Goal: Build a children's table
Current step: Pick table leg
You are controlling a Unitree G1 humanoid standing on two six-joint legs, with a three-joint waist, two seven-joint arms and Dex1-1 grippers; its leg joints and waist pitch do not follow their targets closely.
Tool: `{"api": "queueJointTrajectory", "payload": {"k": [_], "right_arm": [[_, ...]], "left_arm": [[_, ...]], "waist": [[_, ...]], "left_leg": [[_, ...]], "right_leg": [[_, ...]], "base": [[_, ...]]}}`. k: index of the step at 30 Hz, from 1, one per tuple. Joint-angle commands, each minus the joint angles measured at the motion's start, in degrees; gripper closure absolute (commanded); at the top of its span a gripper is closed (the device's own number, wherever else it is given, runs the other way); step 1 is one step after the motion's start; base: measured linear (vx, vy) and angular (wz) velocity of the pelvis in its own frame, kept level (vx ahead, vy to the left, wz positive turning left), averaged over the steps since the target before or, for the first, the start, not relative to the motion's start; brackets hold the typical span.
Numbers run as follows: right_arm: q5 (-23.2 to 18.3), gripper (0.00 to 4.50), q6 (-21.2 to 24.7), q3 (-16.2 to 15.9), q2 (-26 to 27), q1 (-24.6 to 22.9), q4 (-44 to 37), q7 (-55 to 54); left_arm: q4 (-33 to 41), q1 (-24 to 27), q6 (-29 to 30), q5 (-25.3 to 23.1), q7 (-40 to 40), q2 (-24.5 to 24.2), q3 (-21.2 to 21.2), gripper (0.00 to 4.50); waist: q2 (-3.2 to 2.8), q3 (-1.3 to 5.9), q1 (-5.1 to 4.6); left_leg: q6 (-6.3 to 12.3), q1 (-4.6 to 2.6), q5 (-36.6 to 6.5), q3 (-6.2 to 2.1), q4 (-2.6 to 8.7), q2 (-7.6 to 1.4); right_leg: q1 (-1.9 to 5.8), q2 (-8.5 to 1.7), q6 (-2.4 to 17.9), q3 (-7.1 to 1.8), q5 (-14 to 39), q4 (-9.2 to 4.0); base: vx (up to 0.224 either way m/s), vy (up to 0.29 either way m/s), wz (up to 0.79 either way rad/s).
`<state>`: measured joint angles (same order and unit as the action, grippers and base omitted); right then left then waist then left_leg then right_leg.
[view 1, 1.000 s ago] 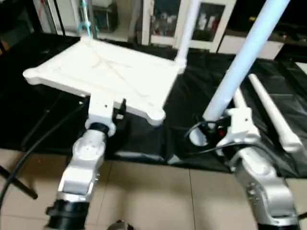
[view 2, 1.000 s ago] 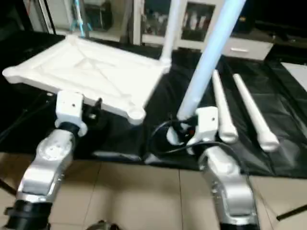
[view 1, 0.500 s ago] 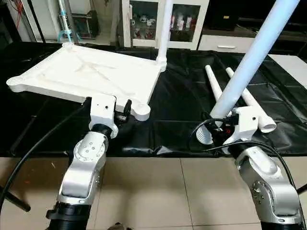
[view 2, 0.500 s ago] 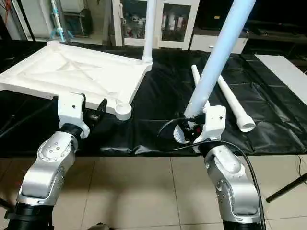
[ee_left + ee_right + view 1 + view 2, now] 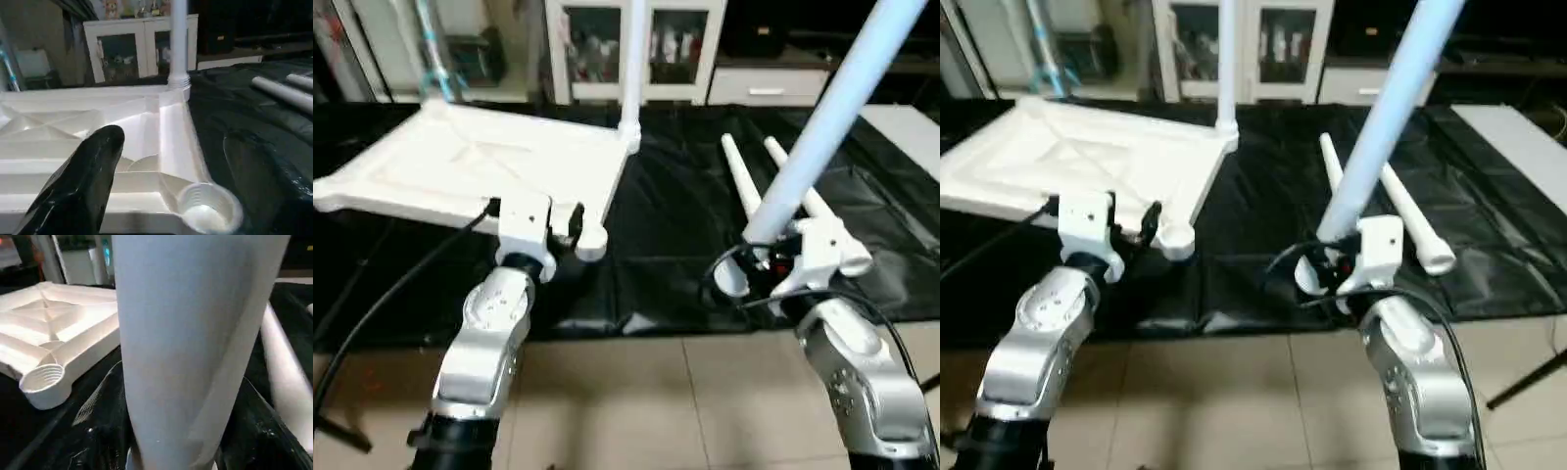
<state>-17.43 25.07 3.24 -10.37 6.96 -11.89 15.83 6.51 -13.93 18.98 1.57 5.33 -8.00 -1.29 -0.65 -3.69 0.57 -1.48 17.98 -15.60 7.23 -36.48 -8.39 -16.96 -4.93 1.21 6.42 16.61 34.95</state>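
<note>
With the top lying ribs-up on the bench, the leg clamped in the right jaws could be cross-threaded at the empty corner socket, beside which the left jaws are spread empty.

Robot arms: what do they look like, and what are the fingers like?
Both forearms are shiny silver and rounded, left arm and right arm. Each ends in a white boxy wrist block with black fingers. Black cables loop beside the wrists.

Prob. a lab: glass-door cabinets, black-draped table, tiled floor.
</note>
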Motion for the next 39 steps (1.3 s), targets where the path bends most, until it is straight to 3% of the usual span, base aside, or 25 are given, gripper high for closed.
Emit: {"api": "queueJointTrajectory", "payload": {"k": [1, 2, 3, 4, 5, 6, 7, 9, 10, 11, 12, 13, 14, 15, 17, 18, 19, 20, 21, 23, 24, 26, 31, 34, 39], "right_arm": [[0.73, 2.64, 0.57, 0.06, -1.13, 0.71, 0.28, 0.38], [0.73, 2.64, 0.57, 0.06, -1.13, 0.71, 0.28, 0.38], [1.19, 2.64, 0.50, -0.20, -1.22, 0.79, 0.54, 0.29], [0.70, 2.64, 0.65, 0.26, -0.63, 0.81, 0.82, -0.09], [-0.25, 2.64, 0.87, 0.87, 0.00, 0.79, 0.91, -0.35], [-0.28, 2.64, 1.01, 1.10, -0.09, 0.76, 0.87, -0.64], [-0.01, 2.64, 0.86, 0.96, -0.38, 0.72, 0.85, -0.55], [0.12, 2.64, 0.78, 0.88, -0.52, 0.69, 0.85, -0.48], [0.16, 2.64, 0.74, 0.80, -0.75, 0.52, 0.76, -0.19], [0.12, 2.64, 0.76, 0.72, -0.89, 0.41, 0.67, 0.06], [0.16, 2.64, 0.77, 0.38, -1.28, 0.21, 0.45, 0.66], [0.18, 2.64, 0.77, 0.23, -1.46, 0.12, 0.37, 0.91], [0.10, 2.64, 0.77, 0.17, -1.59, 0.04, 0.31, 1.16], [0.12, 2.64, 0.67, 0.09, -1.79, 0.02, 0.34, 1.35], [0.11, 2.64, 0.59, 0.09, -1.89, 0.02, 0.39, 1.41], [-0.02, 2.64, 0.49, 0.51, -2.02, 0.13, 0.51, 1.74], [-0.28, 2.64, 0.32, 0.78, -1.99, 0.18, 0.53, 1.98], [-0.48, 2.64, 0.20, 0.94, -1.97, 0.21, 0.53, 2.13], [-0.76, 2.64, 0.09, 1.08, -1.99, 0.24, 0.48, 2.33], [-1.32, 2.64, -0.52, 1.04, -2.29, 0.17, 0.22, 3.42], [-2.29, 2.64, -1.03, 1.05, -2.59, -0.09, -0.37, 4.88], [-3.18, 2.64, -1.15, 1.15, -3.12, -0.29, -0.96, 6.10], [-6.02, 2.64, -0.92, 2.22, -6.26, -0.50, -1.45, 11.86], [-7.09, 2.64, -1.34, 2.21, -8.84, 0.15, -0.45, 16.77], [-8.31, 2.64, -1.16, -0.05, -13.12, 0.75, 0.74, 24.08]], "left_arm": [[0.65, -0.59, 0.48, 0.46, -0.07, 0.16, 0.13, 0.79], [0.65, -0.59, 0.48, 0.46, -0.07, 0.16, 0.13, 0.79], [0.73, -0.54, 0.55, 0.46, -0.11, 0.13, 0.19, 0.79], [0.84, -0.49, 0.61, 0.43, -0.22, 0.11, 0.33, 0.79], [0.91, -0.46, 0.66, 0.39, -0.26, 0.14, 0.47, 0.79], [0.98, -0.44, 0.76, 0.29, -0.26, 0.10, 0.54, 0.79], [0.97, -0.44, 0.81, 0.23, -0.28, 0.07, 0.59, 0.79], [0.96, -0.43, 0.83, 0.21, -0.31, 0.07, 0.62, 0.79], [0.93, -0.42, 0.96, 0.18, -0.33, 0.04, 0.72, 0.79], [0.92, -0.41, 1.05, 0.11, -0.36, 0.01, 0.73, 0.79], [0.90, -0.40, 1.14, 0.08, -0.44, 0.05, 0.82, 0.79], [0.91, -0.39, 1.19, 0.06, -0.45, 0.07, 0.85, 0.79], [0.90, -0.37, 1.24, -0.10, -0.57, 0.07, 0.86, 0.79], [0.93, -0.33, 1.13, -0.34, -0.68, 0.08, 0.91, 0.79], [0.95, -0.30, 1.05, -0.52, -0.75, 0.09, 0.91, 0.79], [0.94, -0.25, 1.26, -0.20, -0.26, -0.12, 0.91, 0.79], [0.78, -0.23, 1.30, 0.00, 0.23, -0.40, 0.86, 0.79], [0.67, -0.22, 1.30, 0.13, 0.56, -0.60, 0.82, 0.79], [0.45, -0.21, 0.92, 0.93, 1.58, -0.84, 0.87, 0.79], [0.37, 0.13, 0.49, 4.05, 5.53, -1.34, 1.27, 0.79], [0.30, 0.73, -0.74, 6.82, 10.60, -2.48, 1.22, 0.61], [0.03, 1.12, -0.92, 8.35, 14.98, -4.06, 0.62, 0.43], [-4.85, -0.38, -1.91, 8.28, 31.00, -13.22, -4.95, 0.10], [-11.47, -4.46, -3.93, 6.97, 41.25, -18.67, -8.42, 0.10], [-24.58, -12.12, -11.77, -0.23, 53.37, -25.93, -15.17, 0.10]], "waist": [[-1.31, 4.12, -2.74], [-0.65, 4.39, -3.36], [0.94, 3.88, -2.52], [4.12, 5.24, 0.46], [4.51, 4.75, 1.20], [3.81, 4.76, 1.98], [2.73, 4.62, 2.73], [1.18, 5.04, 3.18], [-3.34, 4.75, -0.51], [-2.80, 6.40, -0.97], [-2.41, 6.31, 0.97], [-1.62, 6.12, 0.99], [-0.95, 5.99, 1.17], [0.29, 4.90, 1.28], [3.23, 3.63, 1.76], [5.97, 4.35, 4.37], [5.02, 4.82, 4.94], [4.74, 4.93, 5.10], [3.91, 4.52, 5.14], [1.87, 4.34, 4.62], [0.52, 5.00, 3.81], [0.58, 5.25, 3.31], [1.44, 2.94, 3.63], [1.68, 2.34, 3.68], [1.52, 3.20, 3.72]], "left_leg": [[11.37, -8.60, -16.67, -8.52, 8.39, -8.03], [15.79, -8.98, -12.13, -8.96, 7.98, -8.31], [26.91, -3.11, -3.73, -9.42, 6.61, -0.99], [21.62, 6.15, -1.64, -3.86, -2.11, 5.52], [18.61, 8.15, -5.26, -2.70, -5.67, 4.14], [8.50, 8.49, -2.31, -3.20, -6.41, 2.29], [5.43, 9.40, 3.37, -3.26, -4.59, 1.00], [6.78, 8.57, 11.15, -3.01, 0.34, -0.24], [20.24, -3.85, 17.95, -10.28, 5.00, -5.93], [25.29, -7.48, 20.64, -12.37, 3.97, -8.11], [23.81, -6.46, 23.53, -11.11, 2.29, -7.97], [21.84, -5.41, 27.33, -9.21, 3.20, -7.25], [21.28, -5.11, 28.24, -7.99, 3.51, -6.98], [21.69, -3.06, 24.05, -5.98, 5.49, -6.35], [18.94, -1.28, 3.74, -1.69, 6.54, -1.96], [12.90, 1.15, -6.48, 0.41, -1.33, 4.20], [8.51, 3.50, -2.54, -2.12, -3.71, 3.42], [5.95, 4.53, 1.81, -3.01, -3.48, 2.77], [1.96, 4.86, 10.33, -4.00, -2.58, 1.57], [-0.56, 4.06, 20.67, -3.62, 3.12, -0.80], [-0.41, 2.54, 28.18, -4.33, 2.35, -3.09], [-0.66, 1.03, 31.92, -4.46, 1.76, -3.23], [-1.02, 1.40, -6.63, -2.14, 5.22, -3.35], [-1.18, 0.20, -15.37, -1.05, 6.22, -3.43], [-0.64, 0.87, -7.95, -0.67, 6.48, -4.19]], "right_leg": [[-6.12, 0.02, 1.65, -1.38, 2.66, 3.12], [-7.11, -0.50, -0.12, -1.99, 1.01, 3.93], [-2.83, -1.53, -3.28, -3.26, -1.29, -0.75], [6.64, -7.52, -5.33, -7.66, -4.82, -5.86], [8.68, -12.96, -5.09, -10.14, -2.46, -7.89], [8.75, -10.16, 3.82, -12.02, -4.23, -6.77], [9.77, -8.23, 10.51, -10.19, -10.40, -5.84], [9.38, -3.77, 10.99, -6.21, -13.23, -4.67], [-3.15, 3.88, 1.64, -0.22, 3.18, 4.99], [-6.10, 3.08, -0.96, -0.88, 9.17, 7.24], [-8.12, 1.71, -4.86, -2.31, 7.60, 8.97], [-9.09, 1.38, -8.07, -2.50, 3.04, 9.78], [-9.73, 1.27, -8.41, -2.81, 0.03, 9.56], [-9.60, 0.74, -6.86, -3.76, -5.13, 8.34], [-6.70, -0.64, -0.94, -5.86, -10.94, 0.11], [-2.13, -5.55, -2.62, -13.04, 9.24, -6.18], [1.88, -9.46, 6.16, -16.09, 7.59, -5.32], [2.88, -9.24, 8.44, -15.14, -1.10, -3.99], [1.99, -8.37, 11.99, -13.29, -24.42, -2.05], [-0.29, -3.05, 12.08, -7.76, -38.10, 0.14], [-2.19, -0.37, 11.00, -6.67, -34.11, 1.50], [-3.30, -1.09, 11.51, -6.78, -25.50, 0.84], [-2.75, -3.28, 11.11, -8.07, 3.41, -2.93], [-3.73, -3.57, 7.75, -8.28, 19.00, -4.67], [-3.11, -3.87, 8.30, -8.06, 8.59, -3.62]], "base": [[0.206, 0.046, -0.04], [0.212, -0.001, -0.04], [0.142, -0.048, 0.12], [0.142, -0.048, 0.12], [0.160, -0.017, 0.49], [0.231, 0.026, 0.46], [0.231, 0.026, 0.46], [0.156, 0.028, 0.11], [0.105, 0.026, 0.09], [0.126, 0.020, 0.01], [0.210, 0.043, 0.01], [0.210, 0.043, 0.01], [0.175, 0.050, 0.11], [0.155, 0.013, 0.03], [0.154, -0.018, 0.00], [0.133, -0.087, 0.13], [0.133, -0.087, 0.13], [0.134, -0.062, 0.10], [0.131, -0.025, -0.07], [0.098, -0.002, -0.05], [0.050, 0.062, 0.01], [0.042, 0.066, 0.02], [-0.007, 0.022, 0.01], [-0.055, -0.003, 0.10], [0.000, 0.000, 0.00]]}}
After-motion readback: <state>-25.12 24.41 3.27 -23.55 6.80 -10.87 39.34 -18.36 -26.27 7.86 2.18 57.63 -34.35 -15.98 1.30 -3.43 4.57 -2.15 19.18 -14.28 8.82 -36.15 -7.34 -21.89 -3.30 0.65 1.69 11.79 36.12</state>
